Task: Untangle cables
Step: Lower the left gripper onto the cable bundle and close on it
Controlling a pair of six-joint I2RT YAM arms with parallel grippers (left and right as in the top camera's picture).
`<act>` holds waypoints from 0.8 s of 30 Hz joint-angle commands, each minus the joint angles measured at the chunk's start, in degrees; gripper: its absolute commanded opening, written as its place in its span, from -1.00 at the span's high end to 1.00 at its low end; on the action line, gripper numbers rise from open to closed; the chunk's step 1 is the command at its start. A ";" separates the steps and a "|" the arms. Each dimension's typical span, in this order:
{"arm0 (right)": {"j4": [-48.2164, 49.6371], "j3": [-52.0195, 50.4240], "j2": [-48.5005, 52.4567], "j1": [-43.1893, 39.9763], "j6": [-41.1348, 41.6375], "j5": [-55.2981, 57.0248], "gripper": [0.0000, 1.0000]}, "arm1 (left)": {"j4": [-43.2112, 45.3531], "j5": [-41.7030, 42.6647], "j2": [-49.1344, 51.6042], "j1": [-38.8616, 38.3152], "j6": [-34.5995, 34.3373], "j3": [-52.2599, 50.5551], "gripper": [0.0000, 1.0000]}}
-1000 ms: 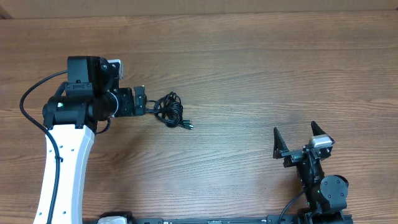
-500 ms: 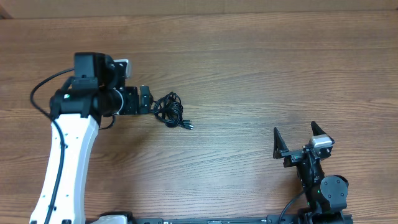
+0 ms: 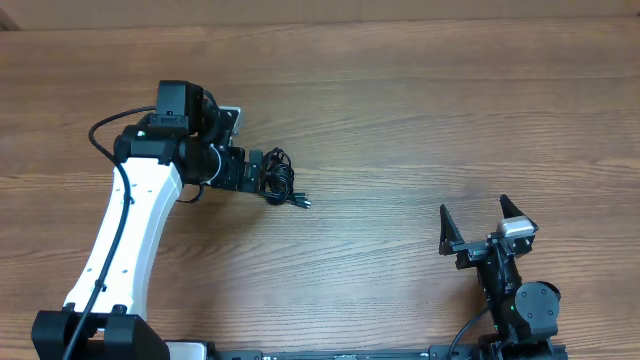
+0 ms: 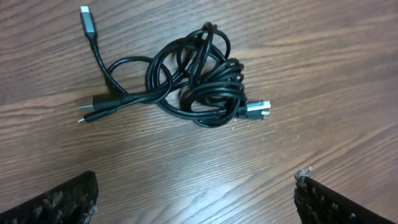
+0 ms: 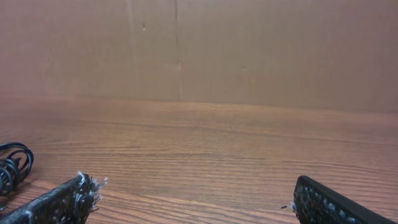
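The cables (image 4: 200,84) lie in one tangled black bundle on the wooden table, with a silver-tipped plug (image 4: 86,16) stretched to the upper left and a metal connector (image 4: 257,110) at the bundle's right. In the overhead view the cables (image 3: 283,180) sit left of centre. My left gripper (image 3: 260,172) hangs open at their left edge; in the left wrist view this gripper (image 4: 196,200) has only bare wood between its fingertips (image 4: 65,200). My right gripper (image 3: 485,222) stands open and empty far to the right. One cable loop (image 5: 12,163) shows at the right wrist view's left edge.
The wooden table (image 3: 420,110) spreads all round the bundle. A plain brown wall (image 5: 217,50) rises behind the table's far edge in the right wrist view. The left arm's white link (image 3: 120,250) slants across the lower left of the table.
The left arm has swung to the right, bringing its open gripper up to the left edge of the cable bundle. The cables and the right arm have not moved.
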 commanded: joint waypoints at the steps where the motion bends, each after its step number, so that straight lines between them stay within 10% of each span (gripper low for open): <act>1: 0.31 -0.55 -0.57 -0.20 0.15 0.57 -1.00 | -0.04 0.94 0.24 -0.42 5.14 1.11 -1.00; 16: 0.31 -0.55 -0.57 -0.20 0.15 0.57 -1.00 | 1.70 1.77 0.24 -0.42 5.22 1.07 -0.99; 24: 0.31 -0.55 -0.57 -0.20 0.15 0.57 -1.00 | 1.84 11.56 0.24 -2.25 19.63 1.07 -1.00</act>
